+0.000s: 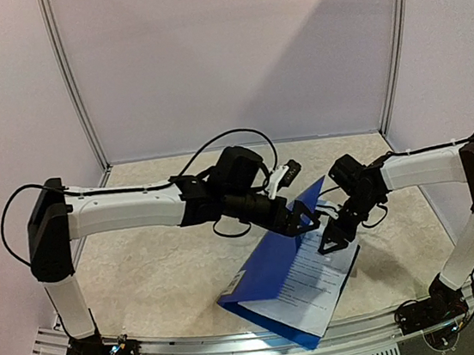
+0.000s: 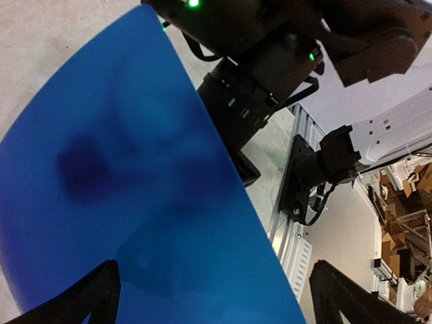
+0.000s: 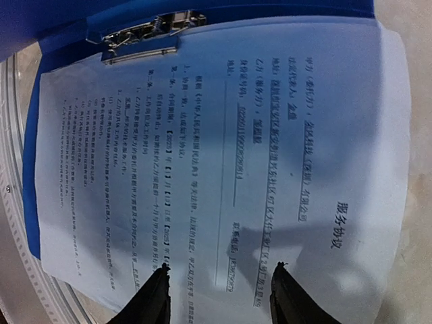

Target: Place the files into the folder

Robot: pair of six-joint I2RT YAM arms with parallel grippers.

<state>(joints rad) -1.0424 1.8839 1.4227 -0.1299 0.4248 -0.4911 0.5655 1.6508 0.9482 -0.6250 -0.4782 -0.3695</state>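
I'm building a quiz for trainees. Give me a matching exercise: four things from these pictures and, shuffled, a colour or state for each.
1 folder
2 files
3 metal clip
4 left pincer

A white, printed, lying in the folder
B open wide
C blue, cover raised
D silvery, by the sheet's edge

Pairs: 1-C, 2-A, 3-D, 4-B.

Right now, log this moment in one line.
folder: cover half raised | files: lying inside | left gripper: open, by cover | right gripper: open, above files
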